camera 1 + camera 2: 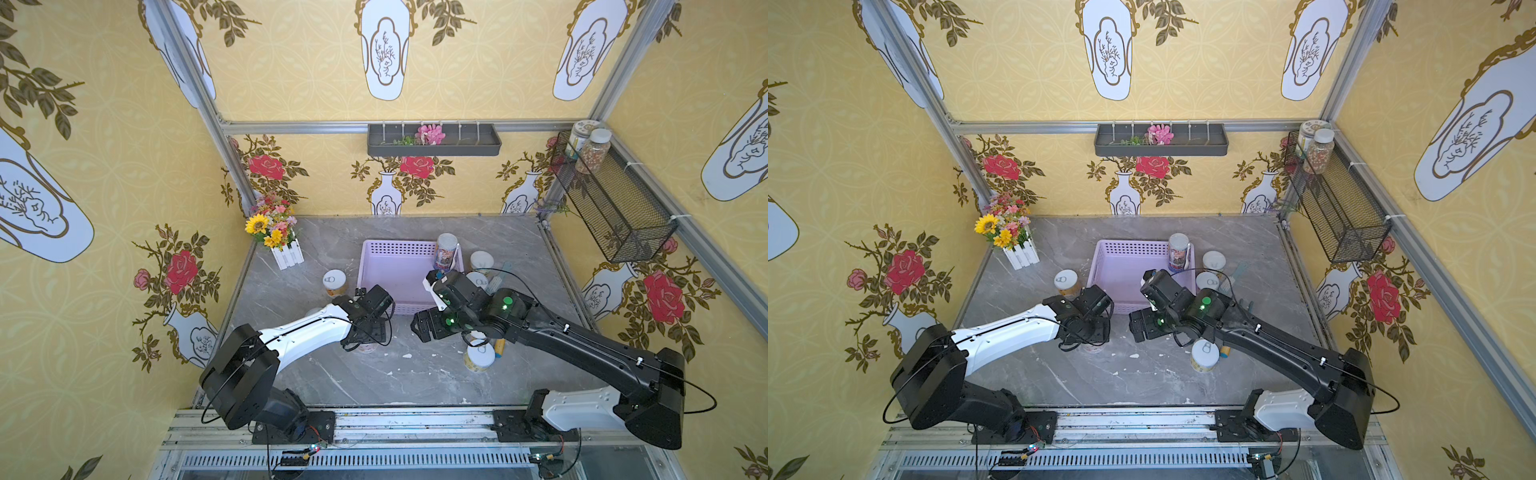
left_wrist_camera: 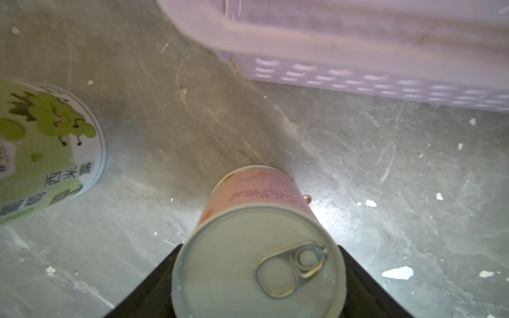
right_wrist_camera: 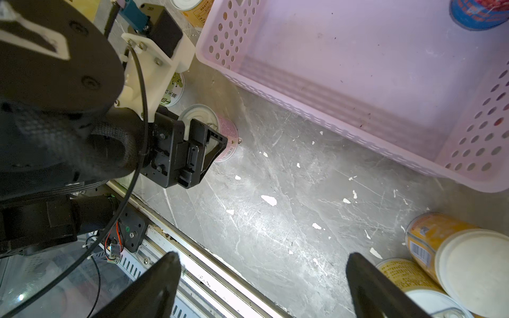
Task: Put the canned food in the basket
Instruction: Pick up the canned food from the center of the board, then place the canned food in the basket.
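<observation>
Left claw [image 3: 201,126] around upright pink can [image 2: 257,242]

The pink-labelled can [image 2: 259,247] has a smooth, dull silvery metal lid with a brighter, shinier pull-tab [image 2: 292,256], and its wall carries a satin printed label. The basket [image 3: 358,82] is smooth lilac plastic, faintly translucent, with a soft sheen and punched holes in its sides. The tabletop [image 3: 289,198] looks like polished grey marble-patterned stone, glossy under the light yet scratched and flecked with white chips.
</observation>
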### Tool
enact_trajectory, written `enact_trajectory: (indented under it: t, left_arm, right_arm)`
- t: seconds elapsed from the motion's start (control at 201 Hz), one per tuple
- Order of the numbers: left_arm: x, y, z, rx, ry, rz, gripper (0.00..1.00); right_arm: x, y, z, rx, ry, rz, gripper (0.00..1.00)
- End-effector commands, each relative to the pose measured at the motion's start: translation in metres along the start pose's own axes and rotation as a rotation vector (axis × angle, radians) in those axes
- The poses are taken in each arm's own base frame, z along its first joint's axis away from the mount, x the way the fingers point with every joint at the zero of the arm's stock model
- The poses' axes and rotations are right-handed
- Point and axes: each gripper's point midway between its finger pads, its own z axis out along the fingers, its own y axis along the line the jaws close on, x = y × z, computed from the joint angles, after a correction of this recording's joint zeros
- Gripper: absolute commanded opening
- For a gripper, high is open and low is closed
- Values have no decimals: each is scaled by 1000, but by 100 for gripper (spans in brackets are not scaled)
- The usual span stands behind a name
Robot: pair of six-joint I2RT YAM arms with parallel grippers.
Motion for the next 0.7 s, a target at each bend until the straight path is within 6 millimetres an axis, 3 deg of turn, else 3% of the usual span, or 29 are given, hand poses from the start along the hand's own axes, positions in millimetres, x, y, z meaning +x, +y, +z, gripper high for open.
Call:
enact_trajectory:
  t: [0.0, 0.244, 0.354, 0.489, 0.603, 0.693]
  left_arm:
    - [-2, -6, 1, 18, -2, -5, 78]
    - [0, 4, -12, -9, -1, -12, 73]
    - [3, 11, -40, -20, -17, -7, 73]
    - [-7, 6, -90, 35, -72, -3, 71]
    - [-30, -12, -126, 108, -134, 20, 71]
    - [-51, -31, -139, 130, -165, 53, 71]
  right_arm:
    - [-4, 2, -3, -7, -17, -7, 97]
    - [0, 0, -6, -6, -14, -10, 97]
    - [1, 1, -10, -16, -25, -16, 97]
    - [-1, 1, -15, -37, -61, -15, 97]
    - [-9, -1, -20, -44, -105, -1, 97]
    - [-15, -7, -24, -46, -126, 17, 97]
